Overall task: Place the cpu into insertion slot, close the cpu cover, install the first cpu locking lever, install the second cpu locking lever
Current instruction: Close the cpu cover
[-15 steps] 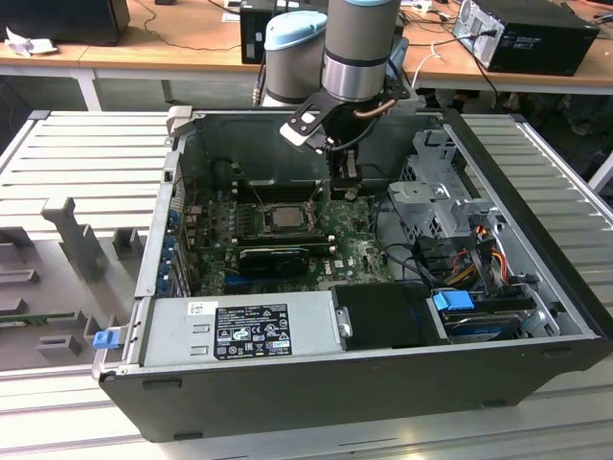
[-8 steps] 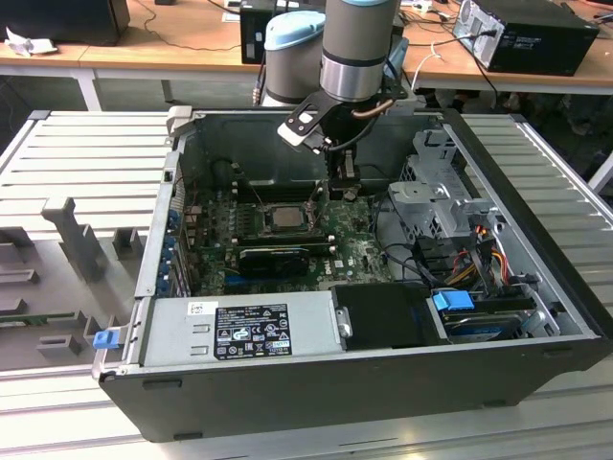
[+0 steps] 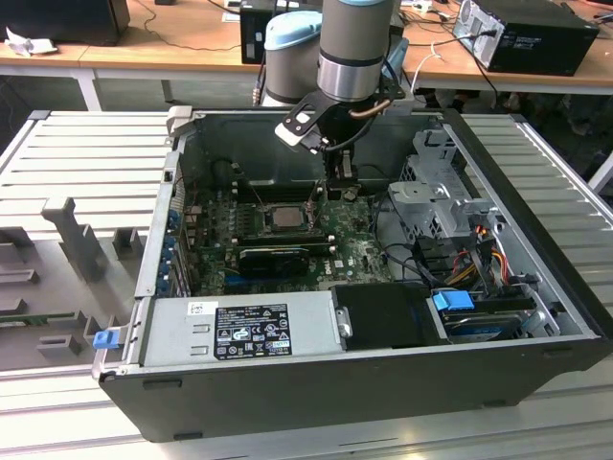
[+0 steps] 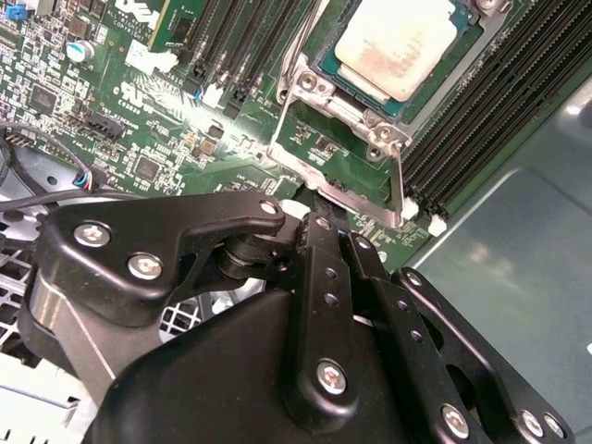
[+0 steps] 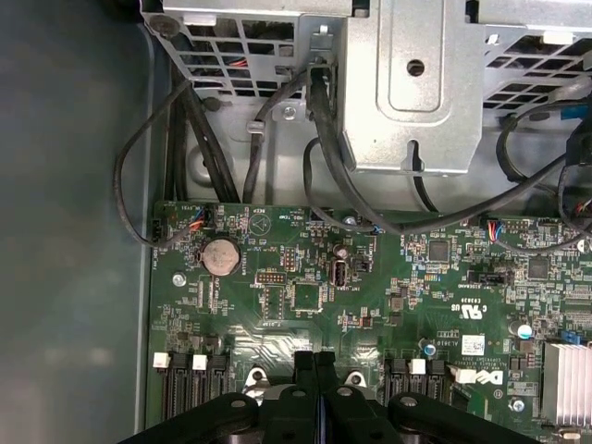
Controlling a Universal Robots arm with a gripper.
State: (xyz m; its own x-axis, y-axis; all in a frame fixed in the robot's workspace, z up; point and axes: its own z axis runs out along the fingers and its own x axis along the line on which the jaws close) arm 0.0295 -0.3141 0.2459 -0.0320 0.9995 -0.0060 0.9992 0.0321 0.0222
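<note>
Silver cpu (image 4: 402, 46) lies flat in the insertion slot (image 4: 324, 63); cpu cover (image 4: 399, 180) stands open beside it

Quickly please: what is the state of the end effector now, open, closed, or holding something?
End effector: closed, fingers together, nothing visible between them; its tip is beside the open cpu cover.

A grey tabletop (image 3: 91, 144) of long ribbed metal slats carries everything. An open black computer case (image 3: 364, 383) lies on its side directly on the slats, taking up the middle. At nine o'clock from the case, in the exterior view, several grey moulded fixtures (image 3: 81, 240) sit on the slats near the case's wall. The ribs run on past the case at three o'clock.
</note>
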